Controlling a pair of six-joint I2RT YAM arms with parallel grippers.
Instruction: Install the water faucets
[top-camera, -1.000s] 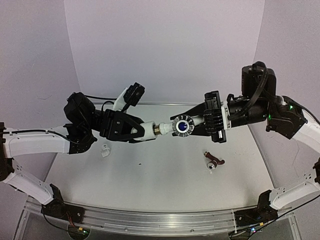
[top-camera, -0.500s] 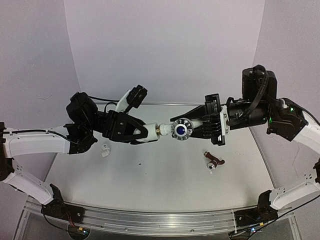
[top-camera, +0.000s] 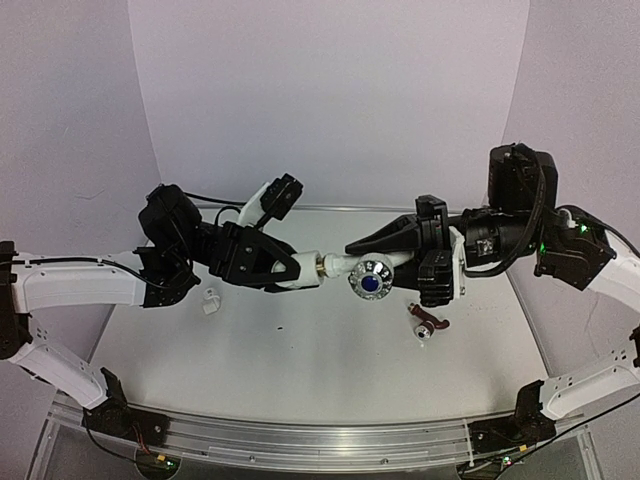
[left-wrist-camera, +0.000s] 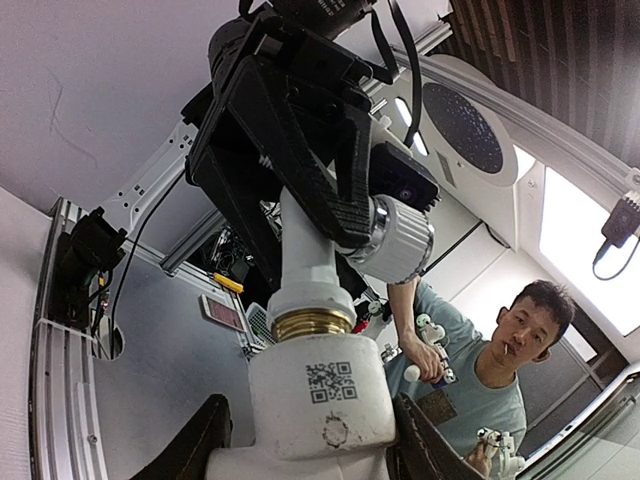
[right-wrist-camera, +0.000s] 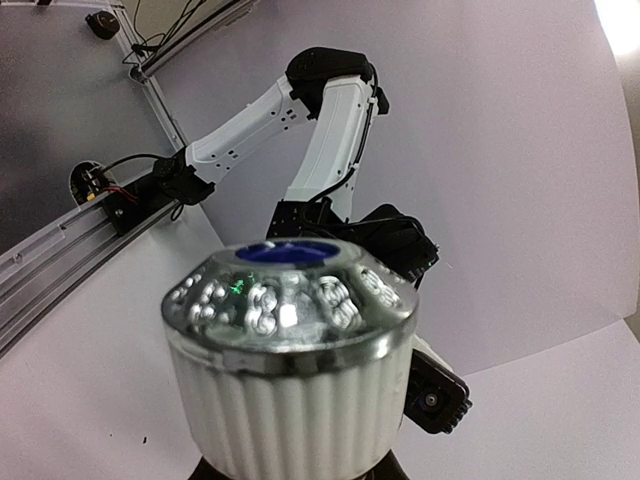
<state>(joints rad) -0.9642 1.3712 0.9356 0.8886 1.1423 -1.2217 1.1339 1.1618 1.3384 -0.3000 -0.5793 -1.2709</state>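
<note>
left hand grips a white elbow fitting, right hand grips the water faucet; its brass end meets the fitting's mouth, both above the tabletop.

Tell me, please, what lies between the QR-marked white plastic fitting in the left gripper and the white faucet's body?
Only the brass-coloured threaded ring, plainest in the left wrist view.

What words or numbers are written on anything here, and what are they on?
No words or numbers can be read in any view.
A QR code: a black square pattern without letters, printed on the white pipe fitting held in the left gripper.
A round stamped mark under it: too faint to read.
The knob of the water faucet: only a blue centre, no writing.
</note>
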